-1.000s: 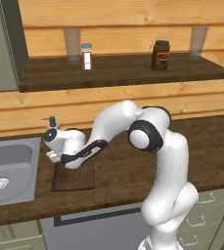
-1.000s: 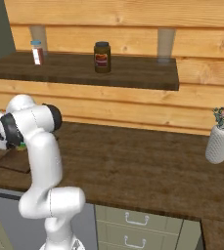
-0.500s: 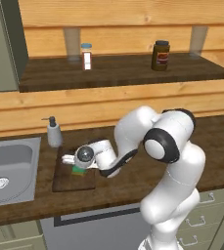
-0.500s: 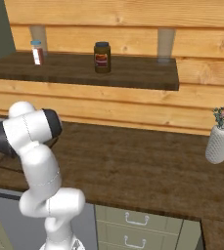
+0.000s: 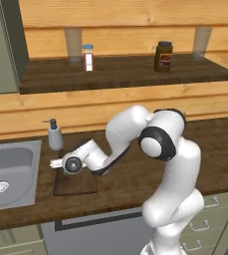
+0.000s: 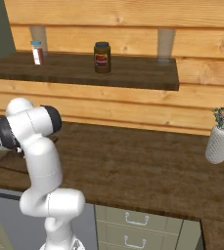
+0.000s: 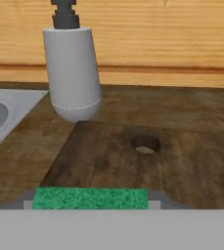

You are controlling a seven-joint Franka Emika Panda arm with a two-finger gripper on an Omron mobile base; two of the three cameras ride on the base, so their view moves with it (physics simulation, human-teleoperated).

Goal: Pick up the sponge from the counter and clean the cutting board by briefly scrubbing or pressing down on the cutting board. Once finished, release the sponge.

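The green-topped sponge lies across the bottom of the hand view with my gripper shut on it, a grey finger tip at each end. Just beyond it spreads the dark brown cutting board, which has a round hole near its far edge. In the left base view the arm reaches down to the left and the gripper lies nearly level, low over the left part of the cutting board. I cannot tell whether the sponge presses on the wood. The board rests on the wood-grain counter.
A grey soap dispenser stands right behind the board, close to the hand. The metal sink lies to its left. On the wall shelf stand a small bottle and a dark jar. A vase of flowers stands far right.
The hand with the sponge has dropped from beside the soap dispenser onto the board, swung right, then come back left. The arm's elbow has shifted with it.
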